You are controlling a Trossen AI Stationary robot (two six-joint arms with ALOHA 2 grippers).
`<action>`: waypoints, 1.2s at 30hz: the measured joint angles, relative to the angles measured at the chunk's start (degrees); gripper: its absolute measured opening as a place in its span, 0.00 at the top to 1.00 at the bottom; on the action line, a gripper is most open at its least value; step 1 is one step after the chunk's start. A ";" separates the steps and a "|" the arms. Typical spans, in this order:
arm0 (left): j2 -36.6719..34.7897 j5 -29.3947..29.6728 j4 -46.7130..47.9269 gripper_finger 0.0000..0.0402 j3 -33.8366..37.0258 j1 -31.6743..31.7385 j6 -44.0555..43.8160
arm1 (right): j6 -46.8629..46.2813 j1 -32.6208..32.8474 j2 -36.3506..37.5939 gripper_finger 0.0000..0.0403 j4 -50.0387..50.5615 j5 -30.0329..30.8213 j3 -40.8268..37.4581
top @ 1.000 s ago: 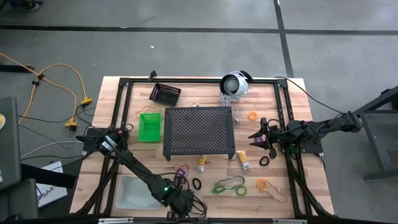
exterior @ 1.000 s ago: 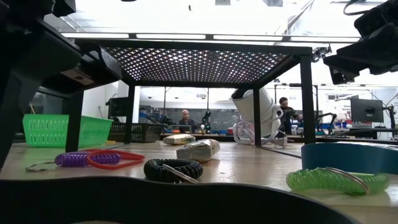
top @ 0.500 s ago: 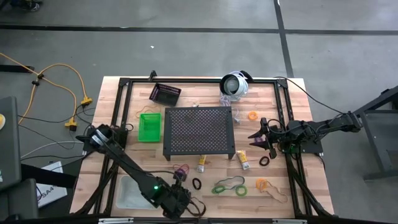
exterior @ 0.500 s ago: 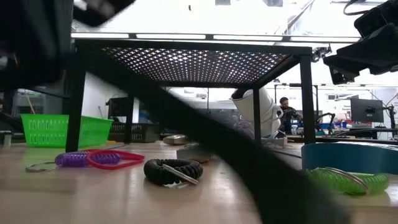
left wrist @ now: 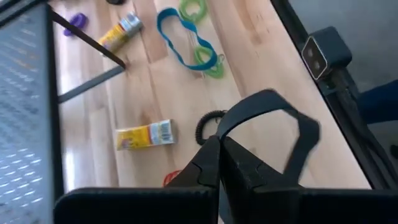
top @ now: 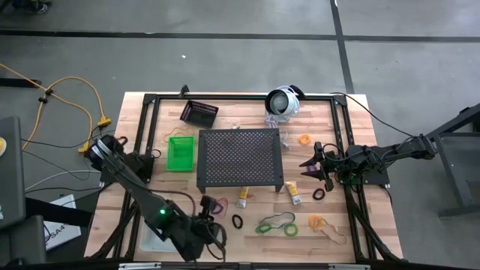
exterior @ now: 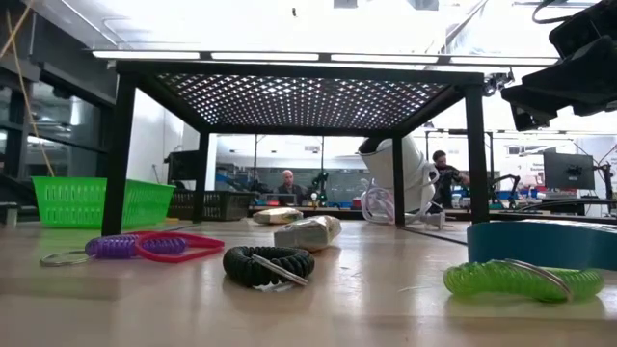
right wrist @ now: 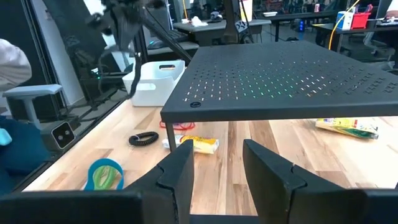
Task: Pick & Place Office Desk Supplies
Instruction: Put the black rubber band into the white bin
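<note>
Grey concrete floor surrounds the wooden worktop [top: 150,112], where a black perforated stand [top: 240,159] sits in the middle. Just left of the stand lies the green bin [top: 180,153], the black bin [top: 199,112] lies farther back, and the clear bin [top: 154,231] sits at the near left corner, partly under the left arm. The left pincer [left wrist: 219,163] hangs over the near edge, right of the clear bin, its fingers [left wrist: 208,167] pressed together with a black band loop between them. Near it on the worktop lie a purple loop [top: 218,204] and a black coil [top: 238,222]. Two yellow tubes [top: 244,197] [top: 293,193] rest at the near side of the stand. Farther right along the near edge are a blue band with a green coil [top: 276,224] and an orange loop [top: 316,222]; another orange loop [top: 305,139] lies right of the stand. The right pincer [top: 310,167] hovers at the right side, level with the stand, its fingers [right wrist: 180,171] spread partway and holding nothing, with a small black ring [top: 319,194] just nearer. A round white device [top: 283,102] sits at the far edge.
</note>
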State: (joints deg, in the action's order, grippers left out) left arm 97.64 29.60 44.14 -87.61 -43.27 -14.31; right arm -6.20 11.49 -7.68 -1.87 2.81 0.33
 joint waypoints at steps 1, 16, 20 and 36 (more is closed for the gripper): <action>-0.62 0.13 0.11 1.00 0.00 0.00 0.01 | 0.00 0.00 0.01 0.69 -0.02 0.00 0.00; -7.70 2.23 11.89 1.00 0.02 -4.66 -6.25 | 0.01 0.00 0.01 0.69 -0.02 0.00 0.00; -9.42 2.23 21.30 1.00 0.02 -6.55 -16.66 | 0.02 0.00 0.00 0.69 -0.02 0.00 0.01; -9.77 1.26 40.04 1.00 0.83 -16.64 -45.78 | 0.00 0.00 0.00 0.69 -0.02 0.00 0.00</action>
State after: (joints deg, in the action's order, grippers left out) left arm 87.87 30.87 84.17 -86.78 -59.91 -60.08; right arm -6.20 11.49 -7.68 -1.89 2.81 0.33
